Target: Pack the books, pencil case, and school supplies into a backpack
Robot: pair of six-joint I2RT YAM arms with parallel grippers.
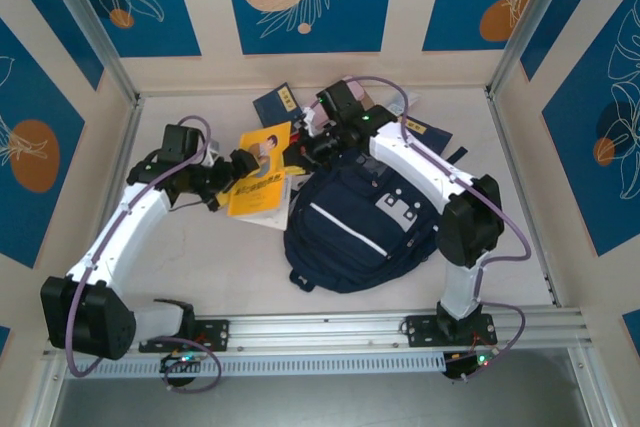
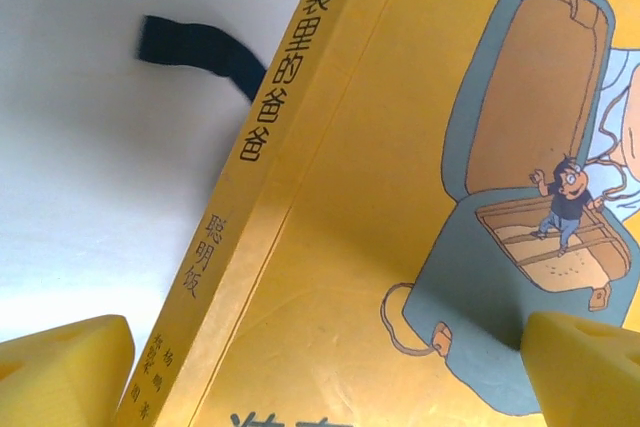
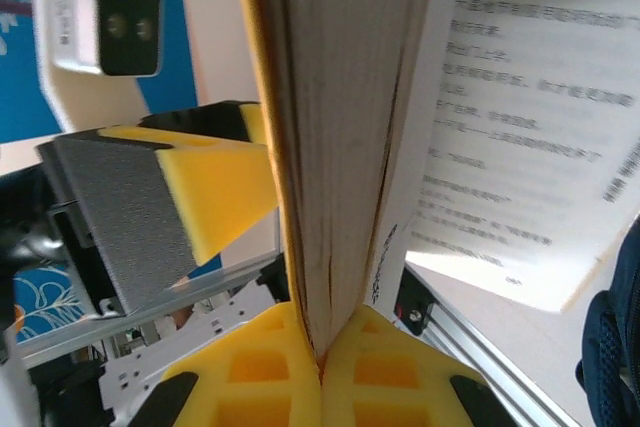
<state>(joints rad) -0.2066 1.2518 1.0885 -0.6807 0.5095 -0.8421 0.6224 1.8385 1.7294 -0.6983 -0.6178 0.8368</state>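
The orange-yellow book (image 1: 260, 175) lies left of the navy backpack (image 1: 360, 219). My right gripper (image 1: 308, 149) is shut on this book's page edge (image 3: 335, 147), with the pads (image 3: 270, 367) pinching the block of pages and one page (image 3: 520, 117) splayed aside. My left gripper (image 1: 234, 167) is open at the book's left side, its yellow fingertips (image 2: 60, 367) standing either side of the cartoon cover (image 2: 400, 247) without closing on it. Two navy books (image 1: 275, 102) lie at the back, one (image 1: 432, 133) behind the right arm. The pink pencil case shows partly at the back, behind the right gripper; the school supplies are hidden.
The backpack lies flat in the middle right of the table, its white patch (image 1: 398, 209) facing up. A dark strap (image 2: 200, 47) lies on the white table beyond the book's spine. Bare table (image 1: 200, 257) lies in front of the book, and the metal rail (image 1: 330, 327) bounds the near edge.
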